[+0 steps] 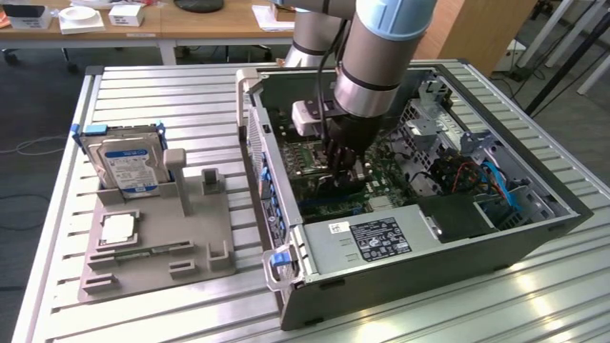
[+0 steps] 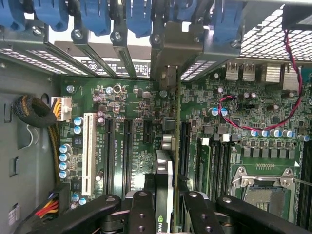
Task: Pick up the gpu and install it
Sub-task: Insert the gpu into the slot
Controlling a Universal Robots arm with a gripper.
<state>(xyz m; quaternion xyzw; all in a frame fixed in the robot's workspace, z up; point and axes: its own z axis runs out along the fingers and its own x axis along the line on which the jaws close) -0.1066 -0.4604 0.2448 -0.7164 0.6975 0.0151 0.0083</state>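
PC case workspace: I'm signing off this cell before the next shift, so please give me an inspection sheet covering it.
Surface: slatted metal table carrying a grey fixture tray and the open PC case.
Job's things: gpu held edge-on, just above the motherboard.
Clutter: hard drive standing in the tray; processor chip lying flat and memory stick standing on its long edge in it.
Grippers: gripper inside the case, shut on the gpu.
Cables: red-black twisted wire across the board; sleeved black bundle at the board's edge; blue cables near the drive bay.
Surroundings: wooden desks with white boxes behind the table.
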